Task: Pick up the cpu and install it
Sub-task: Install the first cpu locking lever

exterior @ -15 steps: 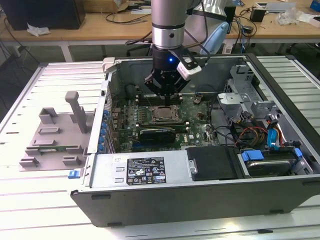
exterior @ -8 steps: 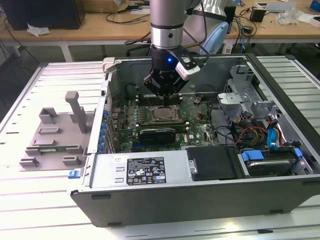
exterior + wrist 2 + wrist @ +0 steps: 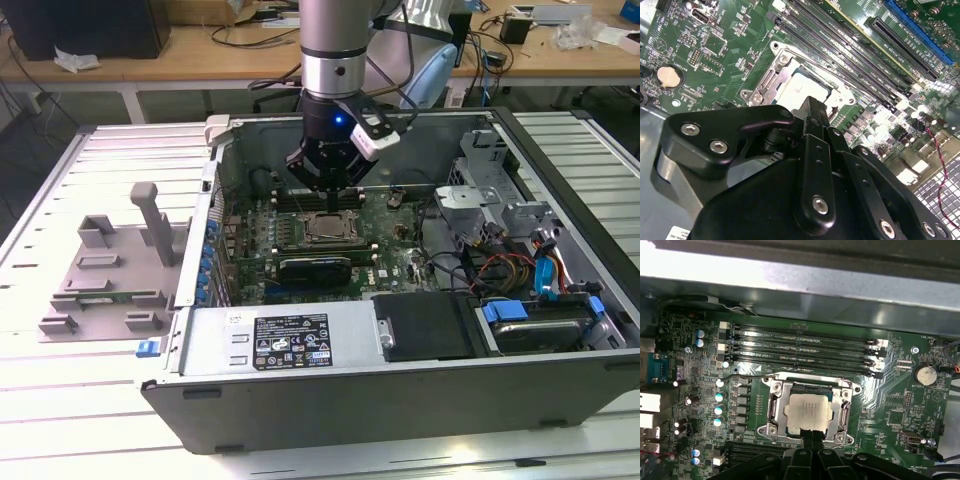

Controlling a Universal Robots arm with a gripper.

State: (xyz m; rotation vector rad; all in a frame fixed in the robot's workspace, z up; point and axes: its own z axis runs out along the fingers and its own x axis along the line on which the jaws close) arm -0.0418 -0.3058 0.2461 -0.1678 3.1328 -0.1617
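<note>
1. At the left of the exterior view, a grey tray (image 3: 120, 275) with upright posts lies on the white slatted table (image 3: 60, 400), well apart from the arm.
2. Right of it stands the open computer case (image 3: 400, 400), filling the middle and right of the frame, with a labelled silver box (image 3: 290, 340) along its near wall.
3. Inside the case the green motherboard (image 3: 385, 250) lies flat.
4. At the upper middle of the exterior view the black gripper (image 3: 330, 200) points straight down over the board. Its fingers are closed against each other with nothing between them.
5. The cpu (image 3: 328, 228) is directly under the fingertips, in the middle of the board. It is a small flat square with a pale silvery metal top, notched at the edges, and lies level inside its socket frame (image 3: 777, 405).
6. In both wrist views the fingertips (image 3: 811, 436) (image 3: 812, 107) are at one edge of the cpu (image 3: 809, 412) (image 3: 802, 90), and I cannot tell if they touch it.
7. Long black memory slots (image 3: 800, 347) run just beside the frame, and a coin battery (image 3: 925, 374) sits further off.
8. At the right of the exterior view, red and blue cables (image 3: 500, 265) run beside metal drive brackets.
</note>
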